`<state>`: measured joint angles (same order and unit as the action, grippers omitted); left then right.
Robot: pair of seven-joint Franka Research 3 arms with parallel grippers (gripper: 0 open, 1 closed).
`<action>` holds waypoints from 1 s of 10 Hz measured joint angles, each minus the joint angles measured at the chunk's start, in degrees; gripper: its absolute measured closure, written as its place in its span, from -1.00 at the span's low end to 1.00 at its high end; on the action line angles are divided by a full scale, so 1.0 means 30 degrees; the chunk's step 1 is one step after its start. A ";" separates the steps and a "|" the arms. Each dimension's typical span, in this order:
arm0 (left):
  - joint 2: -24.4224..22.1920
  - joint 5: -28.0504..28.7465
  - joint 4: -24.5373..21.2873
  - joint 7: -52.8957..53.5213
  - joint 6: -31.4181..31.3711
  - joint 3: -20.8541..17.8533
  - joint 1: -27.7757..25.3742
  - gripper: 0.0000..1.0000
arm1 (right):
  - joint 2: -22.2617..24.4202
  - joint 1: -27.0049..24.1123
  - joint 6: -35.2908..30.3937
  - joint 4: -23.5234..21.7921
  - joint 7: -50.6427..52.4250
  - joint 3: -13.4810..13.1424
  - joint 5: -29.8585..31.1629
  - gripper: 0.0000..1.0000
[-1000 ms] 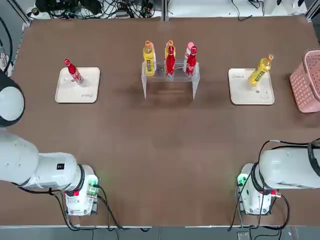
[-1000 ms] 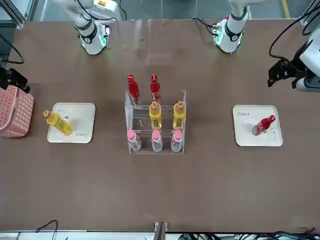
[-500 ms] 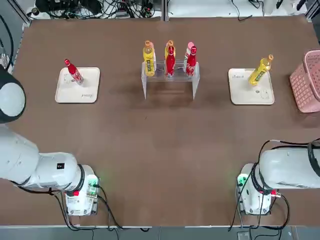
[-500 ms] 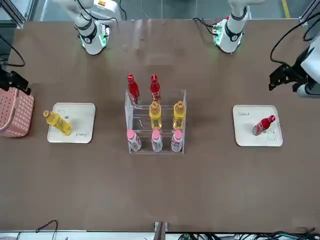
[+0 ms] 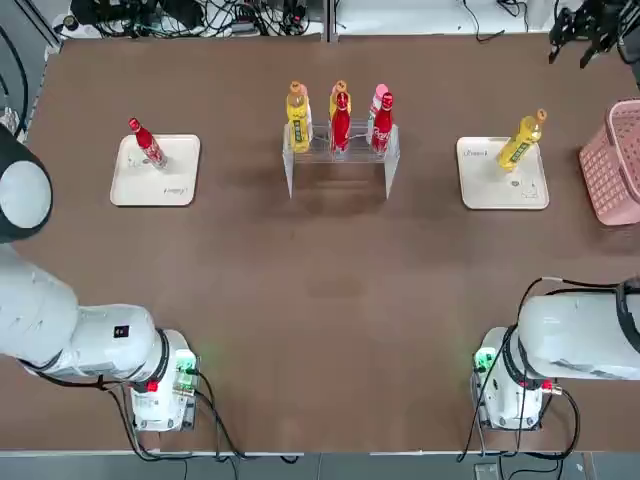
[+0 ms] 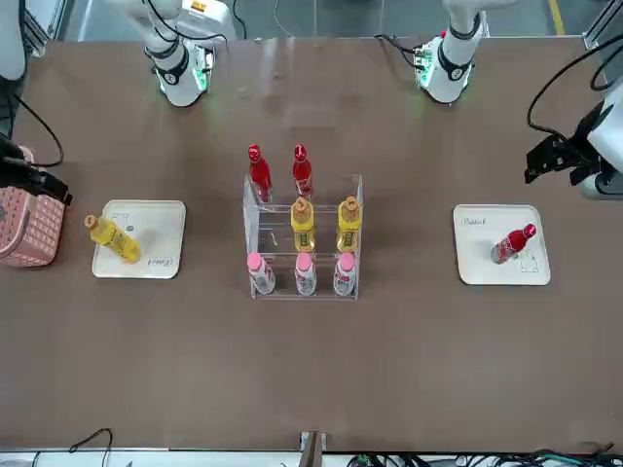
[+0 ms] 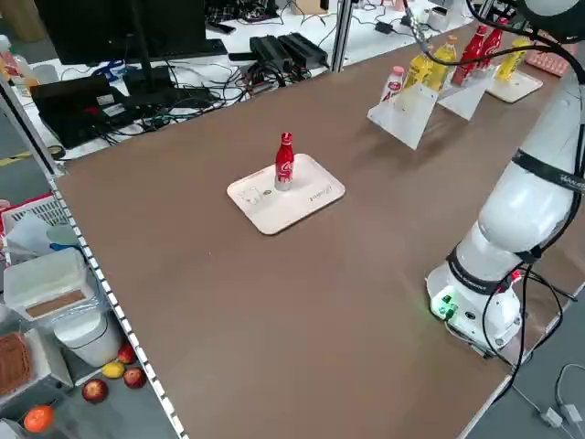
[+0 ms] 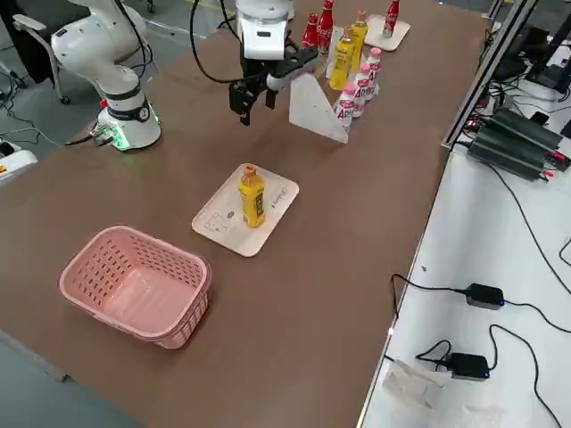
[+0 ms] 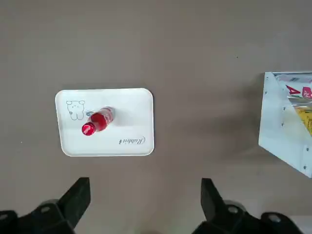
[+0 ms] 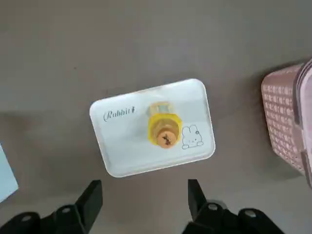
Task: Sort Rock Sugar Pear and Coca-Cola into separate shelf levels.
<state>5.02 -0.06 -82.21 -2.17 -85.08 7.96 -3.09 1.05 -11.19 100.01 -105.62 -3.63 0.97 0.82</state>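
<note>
A Rock Sugar Pear bottle [image 10: 165, 130] of slim yellow plastic with an orange cap stands upright, long axis vertical, on a flat beige tray [image 10: 122, 146] printed "Rabbit" beside a small rabbit drawing; this tray lies at the robot's right, next to a pink mesh basket [image 8: 134, 283]. At the robot's left, a matching "Rabbit" tray [image 9: 131, 112] carries one upright Coca-Cola bottle [image 9: 96, 121], red with a red cap and white script.

Mid-table, toward the far side, stands the clear acrylic shelf [image 6: 352, 187] with opaque white side legs. Two red Coca-Cola bottles [image 6: 259, 173] stand upright on its level nearest the robot, two yellow Rock Sugar Pear bottles [image 6: 303, 225] on the next, and three pink-capped white bottles [image 6: 305, 275] line the far side.

The right pincer [image 10: 144, 195] hangs above the yellow bottle's tray, fingers spread and empty. The left pincer [image 9: 145, 197] hovers near the red bottle's tray, wide open, holding nothing.
</note>
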 joint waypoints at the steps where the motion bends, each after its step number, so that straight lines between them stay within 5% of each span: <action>1: 0.0149 0.0000 -0.0020 0.0000 -0.0156 -0.0001 -0.0001 -1.00 | -0.0006 -0.0045 0.0111 -0.0650 0.0023 -0.0075 0.0000 -0.58; 6: 0.1084 0.0002 -0.0904 0.0002 -0.1831 -0.0021 -0.0675 -1.00 | -0.0039 -0.0144 0.3430 -0.4366 0.0447 -0.0408 0.0002 -0.62; 10: 0.1119 0.0559 -0.3319 0.0004 -0.4160 -0.0022 -0.0802 -1.00 | -0.0040 -0.0483 0.4826 -0.5100 0.1331 -0.0560 0.0002 -0.62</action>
<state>8.37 1.62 -92.17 -2.16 -97.56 7.90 -5.49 0.93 -12.64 114.49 -120.92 0.36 -0.71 0.82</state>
